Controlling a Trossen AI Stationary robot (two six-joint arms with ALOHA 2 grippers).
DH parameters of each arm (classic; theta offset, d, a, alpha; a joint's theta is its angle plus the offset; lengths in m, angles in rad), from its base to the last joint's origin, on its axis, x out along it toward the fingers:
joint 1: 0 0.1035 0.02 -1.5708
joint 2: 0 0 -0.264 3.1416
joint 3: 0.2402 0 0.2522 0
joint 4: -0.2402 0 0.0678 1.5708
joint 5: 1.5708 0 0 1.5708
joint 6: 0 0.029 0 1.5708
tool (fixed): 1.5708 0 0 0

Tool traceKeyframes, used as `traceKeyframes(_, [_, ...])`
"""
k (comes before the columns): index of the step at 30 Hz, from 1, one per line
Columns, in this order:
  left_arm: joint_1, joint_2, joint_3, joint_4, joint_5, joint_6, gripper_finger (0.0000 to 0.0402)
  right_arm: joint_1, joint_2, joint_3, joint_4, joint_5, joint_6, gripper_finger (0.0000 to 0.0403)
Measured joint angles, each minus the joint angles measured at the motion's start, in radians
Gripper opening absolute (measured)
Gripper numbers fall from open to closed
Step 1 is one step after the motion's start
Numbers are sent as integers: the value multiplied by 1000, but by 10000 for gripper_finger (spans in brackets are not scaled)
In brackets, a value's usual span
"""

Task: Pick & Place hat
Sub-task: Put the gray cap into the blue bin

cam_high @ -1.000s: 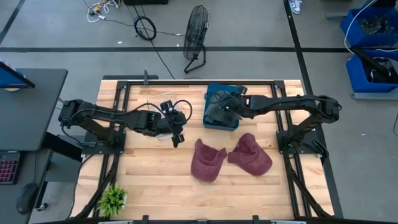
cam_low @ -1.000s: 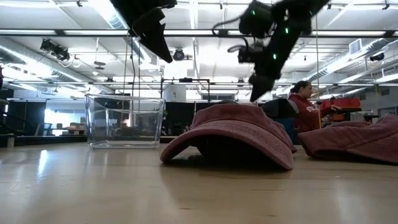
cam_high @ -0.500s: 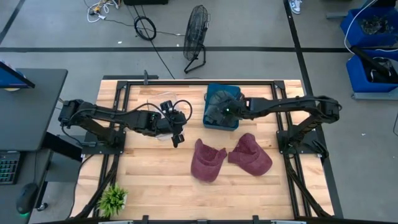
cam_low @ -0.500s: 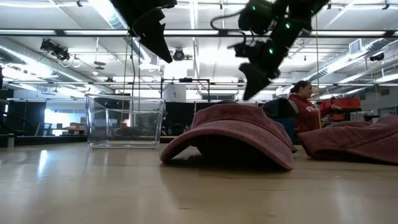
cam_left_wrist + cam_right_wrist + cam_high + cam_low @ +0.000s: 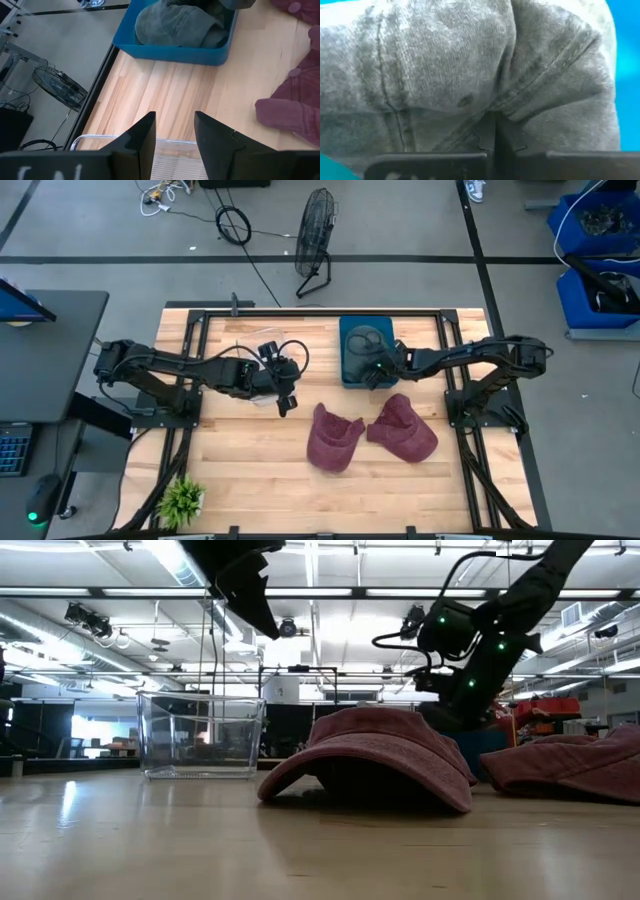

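Note:
A grey hat [image 5: 445, 65] lies in the blue bin [image 5: 346, 330] at the table's far middle. My right gripper [image 5: 374, 370] is down in the bin's near part, shut on the hat. Two maroon hats [image 5: 333, 438] [image 5: 403, 428] rest brim-down on the wood in front of the bin. My left gripper [image 5: 284, 402] hangs open above the clear container [image 5: 203, 735], with nothing between its fingers [image 5: 145, 140]. My right gripper pinches a raised fold of the grey hat's cloth beside a seam [image 5: 492, 116] between its two shut fingers. The fingers come from above, slanting in from the table's right. The hat lies in the bin around the pinched fold.
A small green plant [image 5: 182, 498] stands at the near left corner. Black frame rails [image 5: 455, 410] run along the table's sides. A fan [image 5: 316, 240] stands on the floor beyond the far edge. Bare wood lies near the front edge.
My right gripper has moved from the bin's middle toward its near part, dropped down into the bin and shut on the grey hat. My left gripper has kept still.

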Motion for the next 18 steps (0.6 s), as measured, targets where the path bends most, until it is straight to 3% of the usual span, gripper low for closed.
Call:
traceKeyframes(11, [0,0,0,5,0,0,138,-50,4,36,118,7,-68,2])
traceKeyframes(18, [-2,0,0,5,8,0,138,-100,17,35,6,-31,-27,2])
